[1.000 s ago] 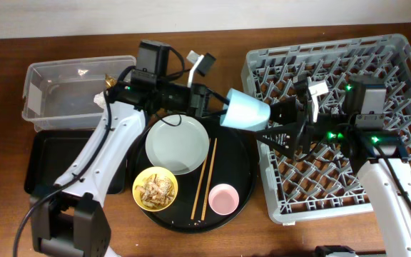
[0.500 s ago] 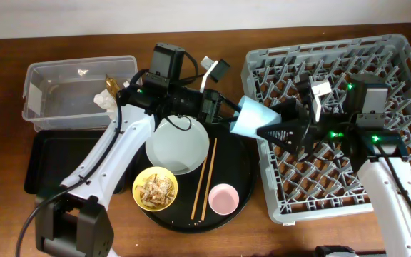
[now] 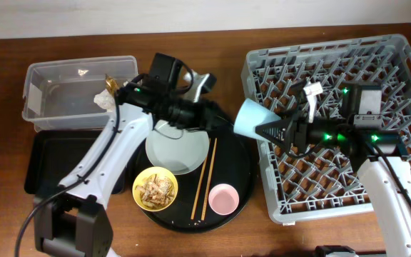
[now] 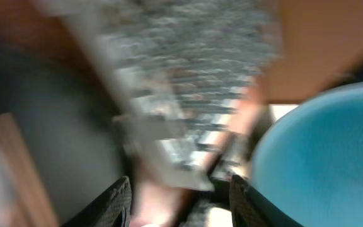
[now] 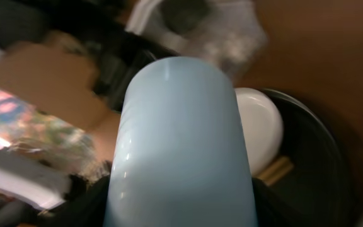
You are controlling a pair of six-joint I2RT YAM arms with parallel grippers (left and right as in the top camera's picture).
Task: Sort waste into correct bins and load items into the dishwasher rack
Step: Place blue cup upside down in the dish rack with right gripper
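My right gripper (image 3: 271,130) is shut on the light blue cup (image 3: 251,117) and holds it on its side in the air over the left edge of the grey dishwasher rack (image 3: 348,64). The cup fills the right wrist view (image 5: 178,145). My left gripper (image 3: 218,118) is open and empty just left of the cup, above the pale grey plate (image 3: 177,146). The left wrist view is blurred, with the cup (image 4: 320,157) at its right. The yellow bowl (image 3: 155,189) holds food scraps. The pink cup (image 3: 223,198) and the chopsticks (image 3: 204,178) lie on the round black tray (image 3: 242,171).
The clear tub (image 3: 48,93) at the back left holds white tissue (image 3: 105,101) and a brown-gold wrapper (image 3: 110,81). The flat black tray (image 3: 48,160) lies in front of it. The left arm reaches across above the plate.
The left gripper let go of the light blue cup and moved down. The right gripper closed on the cup and now holds it alone.
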